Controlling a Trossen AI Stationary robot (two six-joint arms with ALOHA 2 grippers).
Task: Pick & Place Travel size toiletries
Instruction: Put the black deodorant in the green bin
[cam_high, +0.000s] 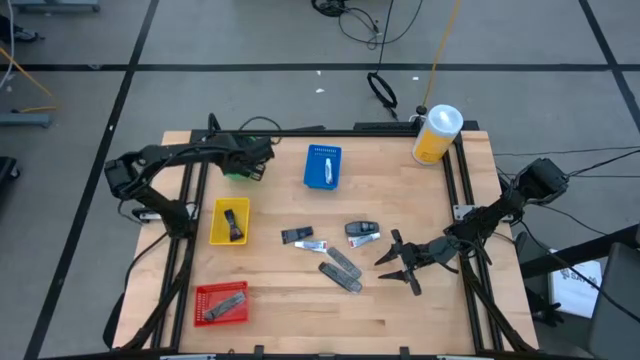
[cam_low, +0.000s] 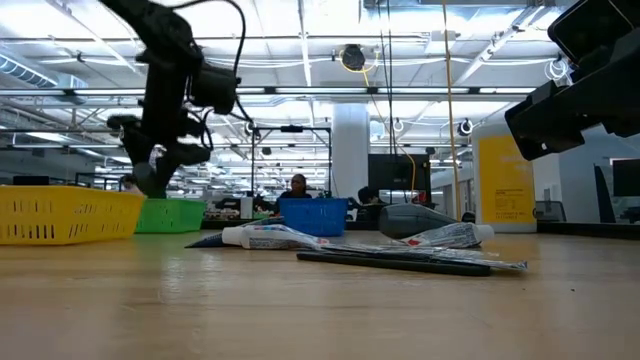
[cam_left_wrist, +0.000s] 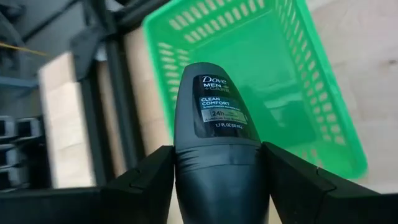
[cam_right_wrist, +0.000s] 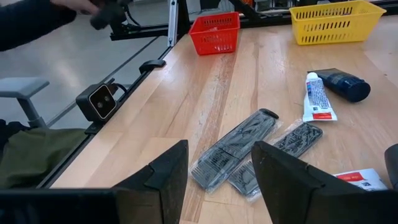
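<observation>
My left gripper (cam_high: 252, 163) is at the table's far left, above a green tray (cam_left_wrist: 261, 68), and is shut on a dark Dove roll-on bottle (cam_left_wrist: 216, 118). In the low view it (cam_low: 155, 170) hangs above that tray (cam_low: 182, 213). My right gripper (cam_high: 398, 262) is open and empty, low at the table's right. Just ahead of its fingers (cam_right_wrist: 217, 180) two grey flat packets (cam_right_wrist: 239, 146) lie flat on the wood. A whitish tube (cam_right_wrist: 317, 96) and a dark little bottle (cam_right_wrist: 346, 84) lie beyond them. Another dark bottle (cam_high: 362, 230) lies mid-table. My left gripper pinches the roll-on bottle between its two fingers (cam_left_wrist: 152, 180), on the two sides of its wide end (cam_left_wrist: 217, 171) nearest the wrist. The bottle lies along the fingers, and its rounded labelled end sticks out past them. It is lifted clear, over the green tray.
A blue tray (cam_high: 322, 166) stands at the far middle. A yellow tray (cam_high: 230, 221) and a red tray (cam_high: 221, 303) stand on the left, each with dark items inside. A big yellow white-lidded canister (cam_high: 437, 134) stands at the far right corner. Black rails run along the table's sides.
</observation>
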